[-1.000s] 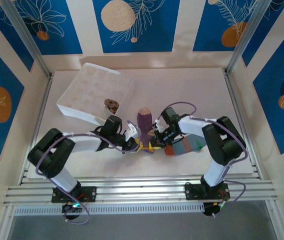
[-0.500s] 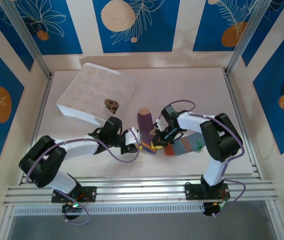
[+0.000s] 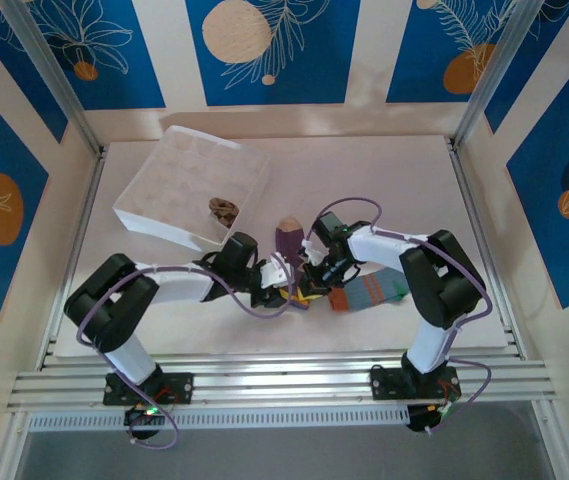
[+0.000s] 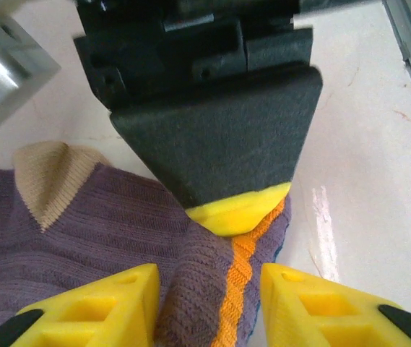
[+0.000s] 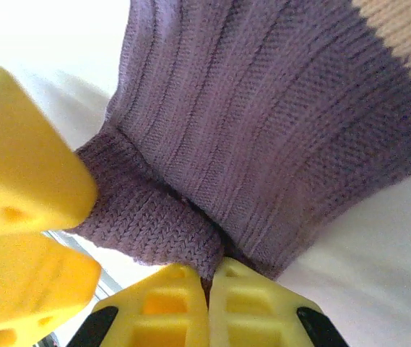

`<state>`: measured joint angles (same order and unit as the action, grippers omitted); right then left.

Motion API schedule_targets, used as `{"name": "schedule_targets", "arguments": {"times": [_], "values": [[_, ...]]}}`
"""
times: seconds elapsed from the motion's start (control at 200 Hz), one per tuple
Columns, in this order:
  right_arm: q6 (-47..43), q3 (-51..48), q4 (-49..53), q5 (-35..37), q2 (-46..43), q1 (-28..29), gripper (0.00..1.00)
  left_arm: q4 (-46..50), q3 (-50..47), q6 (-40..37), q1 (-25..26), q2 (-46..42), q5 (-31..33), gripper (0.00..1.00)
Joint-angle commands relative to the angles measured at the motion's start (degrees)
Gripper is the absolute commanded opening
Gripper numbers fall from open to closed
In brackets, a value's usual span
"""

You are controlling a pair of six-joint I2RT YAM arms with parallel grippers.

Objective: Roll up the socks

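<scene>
Snugly, right gripper (image 5: 209, 278) pinches ribbed purple sock (image 5: 277, 108); left gripper (image 4: 209, 289) straddles it, hold unclear.

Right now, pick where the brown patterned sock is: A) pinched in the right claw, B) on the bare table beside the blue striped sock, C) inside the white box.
C: the brown sock sits inside the white box, apart from the purple sock lying on the table.
</scene>
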<state>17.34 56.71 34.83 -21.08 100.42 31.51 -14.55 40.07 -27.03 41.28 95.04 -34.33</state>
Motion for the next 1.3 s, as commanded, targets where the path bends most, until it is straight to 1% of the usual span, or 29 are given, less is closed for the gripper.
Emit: {"name": "schedule_targets", "arguments": {"times": [0.0,0.025,0.075,0.15,0.175,0.305,0.375,0.41,0.505,0.61,0.76,0.87,0.965,1.061,1.146,1.196,1.241,1.296], "values": [[-1.5,-1.5,-0.2,0.6,-2.3,0.4,0.02,-1.9,0.8,2.8,0.4,2.0,-2.6,0.37],[-1.5,-1.5,-0.3,0.5,-2.3,0.3,0.02,-1.9,0.8,3.4,0.4,2.2,-2.7,0.34],[-1.6,-1.8,-0.4,0.7,-2.7,0.3,0.03,-1.9,0.8,4.2,0.5,2.5,-3.4,0.25],[-1.7,-2.0,-0.4,0.9,-3.0,0.3,0.05,-1.9,0.7,5.8,0.5,2.5,-4.2,0.0],[-1.7,-2.1,-0.6,0.9,-3.0,0.2,0.07,-1.8,0.6,6.5,0.5,2.4,-4.4,0.0],[-0.5,-4.3,-3.7,-0.8,-4.7,-0.6,0.26,-1.6,-0.4,12.7,0.2,2.2,-2.8,0.0],[0.3,-5.7,-5.7,-2.6,-5.5,-1.2,0.33,-2.2,-1.5,16.9,0.1,2.4,-2.2,0.0],[0.6,-6.6,-7.0,-3.6,-5.8,-1.4,0.35,-3.4,-2.3,19.1,0.0,2.6,-2.4,0.0],[0.9,-7.8,-9.0,-5.8,-5.9,-1.7,0.37,-6.9,-4.2,26.0,-0.3,3.6,-2.5,0.0],[0.2,-7.8,-9.6,-7.5,-5.3,-1.6,0.37,-11.7,-6.3,33.9,-1.9,5.3,-2.5,0.0],[-0.5,-6.8,-9.6,-7.2,-4.2,-1.6,0.34,-20.7,-8.3,44.0,-4.8,9.8,-6.2,0.0],[-0.3,-5.6,-9.2,-6.8,-2.7,-1.6,0.32,-25.6,-9.0,49.0,-6.6,13.1,-7.7,0.0],[1.0,-4.7,-8.3,-4.4,-1.4,-1.6,0.27,-27.4,-9.8,49.5,-7.0,13.7,-7.6,0.0],[2.7,-3.3,-6.2,-2.2,0.9,-2.4,0.21,-24.6,-9.8,47.7,-7.1,12.9,-7.2,0.0],[3.0,-1.6,-3.5,-0.5,3.5,-2.6,0.15,-21.0,-10.3,44.0,-7.0,10.9,-6.2,0.0],[3.0,-1.1,-2.5,0.2,4.5,-2.5,0.12,-20.4,-11.2,41.2,-7.1,9.0,-6.2,0.0],[3.1,-0.9,-2.0,0.3,5.0,-2.5,0.1,-21.1,-12.5,38.8,-7.0,7.1,-6.4,0.06],[3.1,-0.8,-1.4,0.4,5.5,-2.6,0.07,-21.2,-13.9,35.2,-7.1,4.2,-6.5,0.08]]}}
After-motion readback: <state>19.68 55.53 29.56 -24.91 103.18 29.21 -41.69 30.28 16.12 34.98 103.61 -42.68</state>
